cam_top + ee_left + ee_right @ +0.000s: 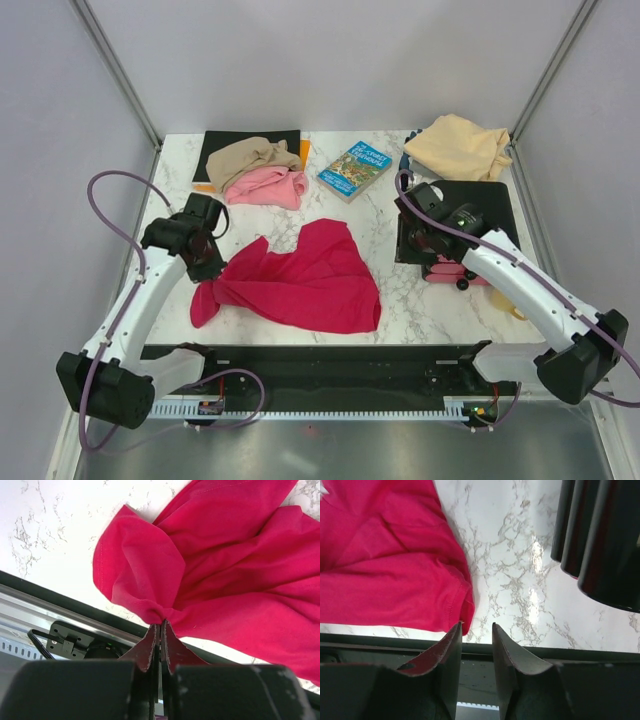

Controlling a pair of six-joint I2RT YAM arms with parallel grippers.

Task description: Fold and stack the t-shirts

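Crimson t-shirt (225, 580) pinched by left hand (160, 628), clearest from wrist.

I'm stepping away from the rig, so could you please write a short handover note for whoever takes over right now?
Left hand: shut, pinching a bunch of the red shirt.
Right hand: open, empty, beside that shirt's hem.
The red shirt lies crumpled mid-table. The tan shirt and pink shirt are bunched far left, partly on a mat. The cream shirt is bunched far right.
Done: no shirt seen folded or stacked.
Left: fold all four and stack them.
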